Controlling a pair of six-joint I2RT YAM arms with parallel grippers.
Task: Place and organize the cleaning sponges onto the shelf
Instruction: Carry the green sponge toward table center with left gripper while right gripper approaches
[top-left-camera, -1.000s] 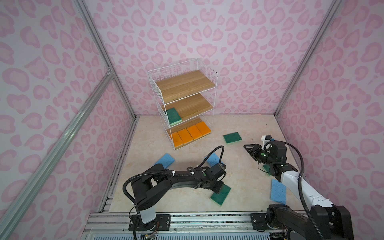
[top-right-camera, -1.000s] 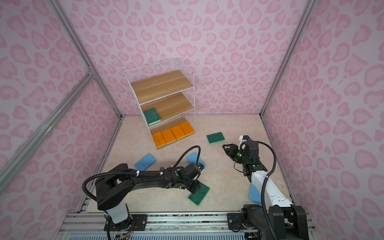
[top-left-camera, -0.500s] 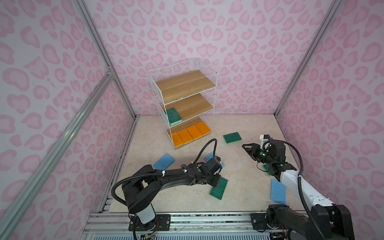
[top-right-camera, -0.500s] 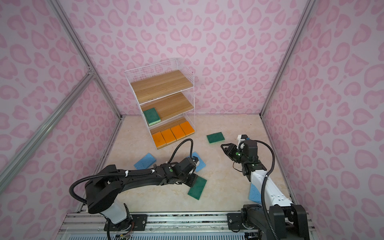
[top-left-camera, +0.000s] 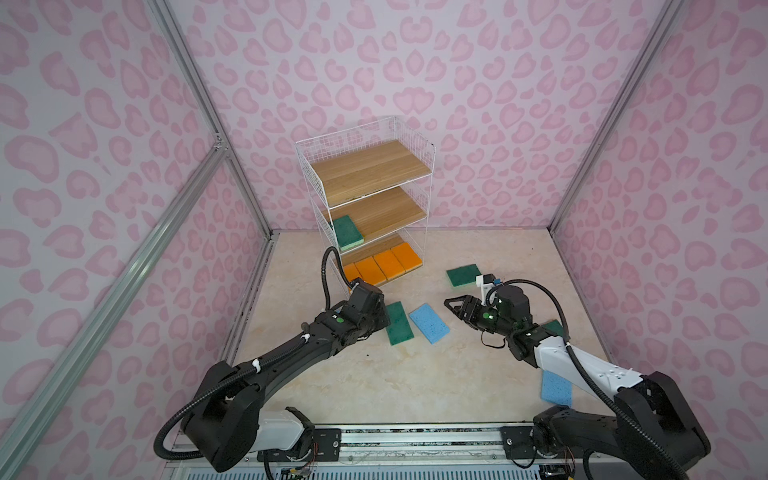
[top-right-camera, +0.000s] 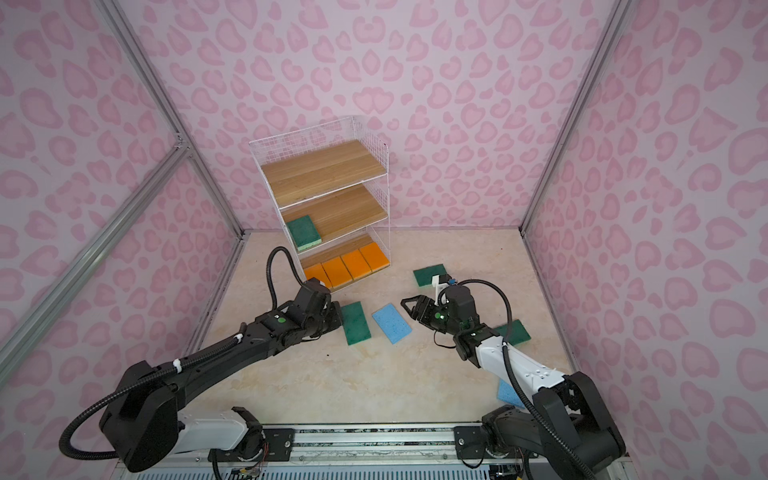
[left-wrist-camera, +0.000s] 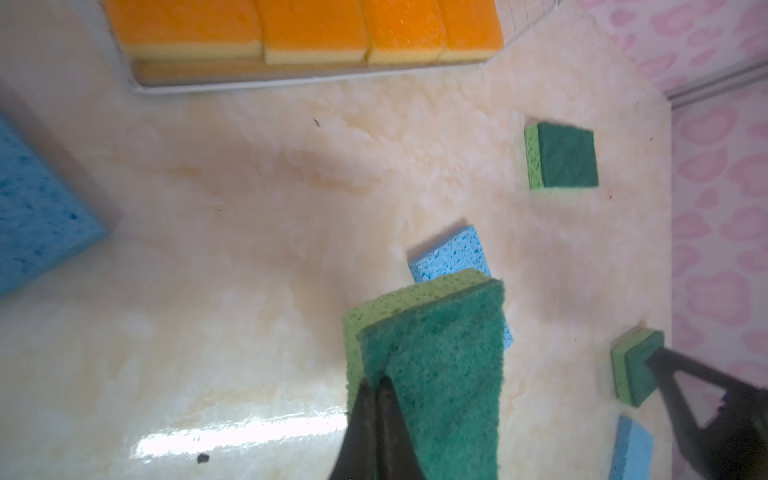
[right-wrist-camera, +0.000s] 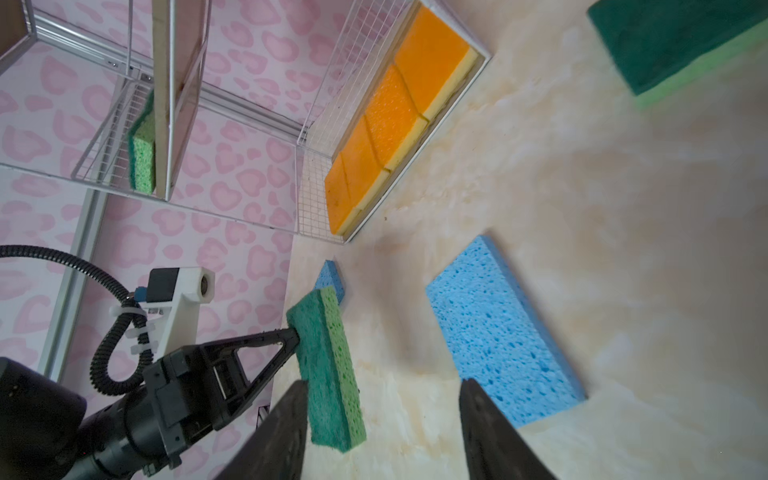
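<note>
My left gripper (top-left-camera: 384, 316) is shut on the edge of a dark green sponge (top-left-camera: 399, 323) (left-wrist-camera: 432, 365) with a pale green underside, held tilted just over the floor. A light blue sponge (top-left-camera: 429, 323) (right-wrist-camera: 498, 324) lies right of it. My right gripper (top-left-camera: 451, 305) (right-wrist-camera: 382, 399) hovers open beside that blue sponge, holding nothing. The shelf (top-left-camera: 370, 168) (top-right-camera: 322, 168) stands at the back. Its bottom tier carries a row of orange sponges (top-left-camera: 382, 266), and one green sponge (top-left-camera: 348, 232) lies on the middle tier.
Loose on the floor are a green sponge (top-left-camera: 463, 275) right of the shelf, another green one (top-right-camera: 513, 332) beside my right arm, and a blue one (top-left-camera: 557, 388) at the front right. One more blue sponge (left-wrist-camera: 37, 216) lies under my left arm. Pink walls enclose the floor.
The left gripper closed on the green sponge and carried it back and left towards the shelf. The right gripper opened wider and moved left towards the blue sponge.
</note>
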